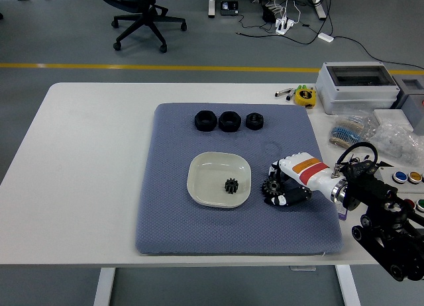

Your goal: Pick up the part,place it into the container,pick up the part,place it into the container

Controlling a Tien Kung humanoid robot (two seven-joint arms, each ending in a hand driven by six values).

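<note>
A cream square dish sits on the blue-grey mat and holds one small black gear. Just right of the dish lies a second black gear. My right hand has its white fingers and thumb curled around this gear, which still rests on the mat. Three black ring-shaped parts stand in a row at the mat's far edge. My left arm is out of view.
To the right of the mat are a grey box, a yellow tape measure, plastic bags of small parts and coloured buttons. An office chair stands on the floor beyond the table.
</note>
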